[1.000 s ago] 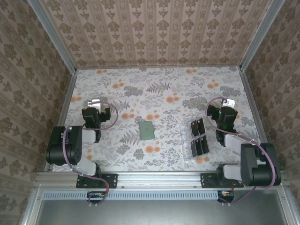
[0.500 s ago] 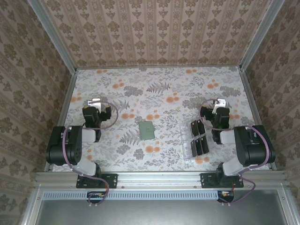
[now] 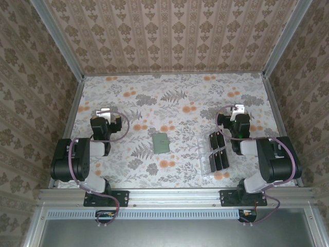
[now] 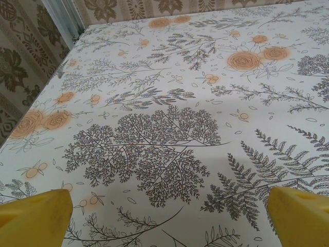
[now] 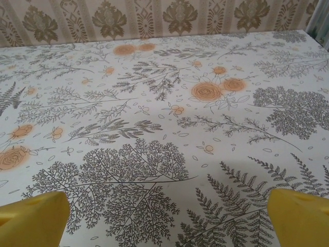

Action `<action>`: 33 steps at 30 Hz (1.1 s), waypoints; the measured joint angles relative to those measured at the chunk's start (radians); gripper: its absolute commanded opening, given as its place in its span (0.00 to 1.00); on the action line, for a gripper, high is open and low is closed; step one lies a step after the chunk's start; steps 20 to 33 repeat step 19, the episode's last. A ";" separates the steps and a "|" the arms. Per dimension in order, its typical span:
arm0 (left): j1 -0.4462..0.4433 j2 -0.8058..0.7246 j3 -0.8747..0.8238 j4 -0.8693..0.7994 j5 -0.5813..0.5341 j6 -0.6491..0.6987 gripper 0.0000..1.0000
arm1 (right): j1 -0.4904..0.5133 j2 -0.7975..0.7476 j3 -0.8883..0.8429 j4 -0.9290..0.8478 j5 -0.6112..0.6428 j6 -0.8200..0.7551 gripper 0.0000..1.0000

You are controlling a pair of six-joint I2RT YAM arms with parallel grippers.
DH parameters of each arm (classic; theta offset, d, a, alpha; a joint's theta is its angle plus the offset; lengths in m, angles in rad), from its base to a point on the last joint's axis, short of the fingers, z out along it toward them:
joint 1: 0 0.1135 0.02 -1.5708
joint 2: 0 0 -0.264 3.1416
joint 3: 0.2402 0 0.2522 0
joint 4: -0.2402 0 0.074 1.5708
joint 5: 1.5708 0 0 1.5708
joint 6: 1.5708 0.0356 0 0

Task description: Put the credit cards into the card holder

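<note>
Square sage-green card holder lies closed; black credit cards sit in clear rack; left gripper, right gripper gape wide

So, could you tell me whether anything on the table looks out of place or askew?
Nothing stands out: the card holder lies flat and closed mid-table, and the credit cards sit in their clear rack.

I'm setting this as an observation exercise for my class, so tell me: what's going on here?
Two robot arms work at a floral-patterned table. The left hand and right hand are both open and hold nothing. The thin black rectangular credit cards stand in a clear plastic slotted rack near the right arm. The small sage-green folding card holder lies flat mid-table, untouched. The task looks barely begun.
</note>
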 measured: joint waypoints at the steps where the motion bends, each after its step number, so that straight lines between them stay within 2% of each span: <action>1: 0.000 0.000 0.000 0.000 0.000 0.000 1.00 | 0.001 0.000 0.000 0.000 0.000 -0.003 1.00; 33: 0.000 0.000 0.000 0.001 0.002 0.000 1.00 | 0.001 0.000 0.001 -0.015 0.000 -0.003 1.00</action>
